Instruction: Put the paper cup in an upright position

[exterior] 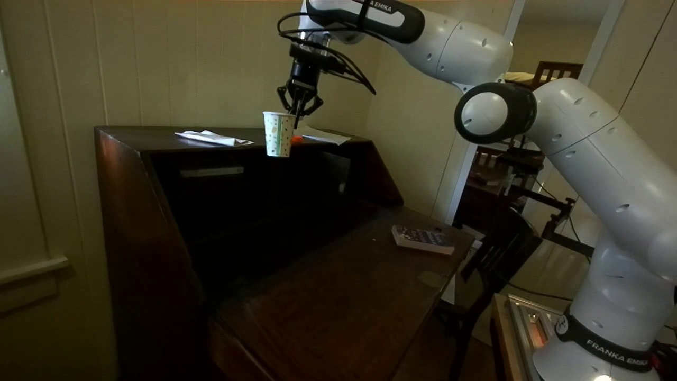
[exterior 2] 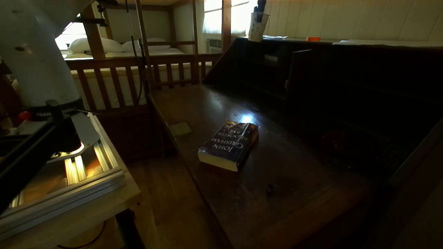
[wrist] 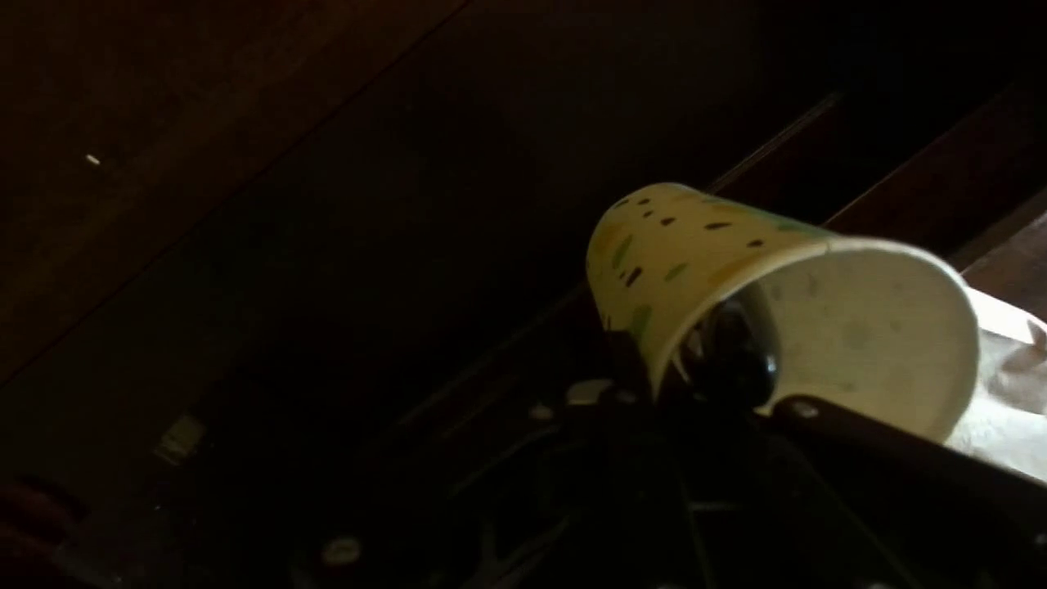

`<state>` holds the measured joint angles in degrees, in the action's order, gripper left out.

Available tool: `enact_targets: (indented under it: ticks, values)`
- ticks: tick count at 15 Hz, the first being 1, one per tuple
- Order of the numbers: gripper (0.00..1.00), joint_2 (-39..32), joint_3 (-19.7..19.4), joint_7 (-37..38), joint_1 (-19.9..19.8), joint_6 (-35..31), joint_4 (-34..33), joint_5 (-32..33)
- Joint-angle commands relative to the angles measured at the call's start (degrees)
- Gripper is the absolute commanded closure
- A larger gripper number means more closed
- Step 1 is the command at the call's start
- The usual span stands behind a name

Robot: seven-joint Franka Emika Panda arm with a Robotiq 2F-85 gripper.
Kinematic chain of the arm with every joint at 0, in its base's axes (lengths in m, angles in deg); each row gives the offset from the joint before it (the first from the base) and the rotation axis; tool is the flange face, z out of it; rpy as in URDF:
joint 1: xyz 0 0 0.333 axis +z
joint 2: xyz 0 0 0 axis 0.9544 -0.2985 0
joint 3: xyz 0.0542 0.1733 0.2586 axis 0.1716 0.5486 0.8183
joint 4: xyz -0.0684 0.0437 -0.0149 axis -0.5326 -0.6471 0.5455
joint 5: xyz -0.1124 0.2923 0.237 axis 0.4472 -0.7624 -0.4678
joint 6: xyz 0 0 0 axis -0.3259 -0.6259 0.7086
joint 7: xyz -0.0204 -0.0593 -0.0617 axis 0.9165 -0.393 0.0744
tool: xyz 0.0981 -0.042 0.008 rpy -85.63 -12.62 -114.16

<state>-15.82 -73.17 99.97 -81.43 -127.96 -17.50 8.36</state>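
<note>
Your gripper (exterior: 295, 115) was closed down, its tips nearly together with only the thin wall of the paper cup (exterior: 277, 135) nipped between them; in the wrist view you had one finger (wrist: 730, 357) inside the mouth, the outer one lost in shadow near the rim. The cup hung mouth up at the upper middle of the frame in an exterior view, with no support visible under its base. Your next move turned on how it sat against those fingers: the body lay just left of the tips in that frame and reached below them, its long axis close to vertical. In an exterior view the cup (exterior 2: 256, 31) leaned slightly, rim to the right and base to the left, so you seemed to have a little tilt to take out before setting it down. The base stood lower in the picture than the front edge of the desk top (exterior: 143, 136), and you could not tell whether it was over that surface or out in front. A knock on that edge would likely have turned the cup about the pinch, so the safer course was to settle the base flat before you parted the fingers.
</note>
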Motion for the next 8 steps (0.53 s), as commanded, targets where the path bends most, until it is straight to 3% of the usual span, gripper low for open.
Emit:
enact_targets:
  ticks: [1,8]
  values:
    - [0.99,-0.10,-1.59,-4.88,2.11,1.20,-0.82,3.31]
    - [0.99,0.67,0.30,-6.36,-1.62,1.24,-0.33,-0.61]
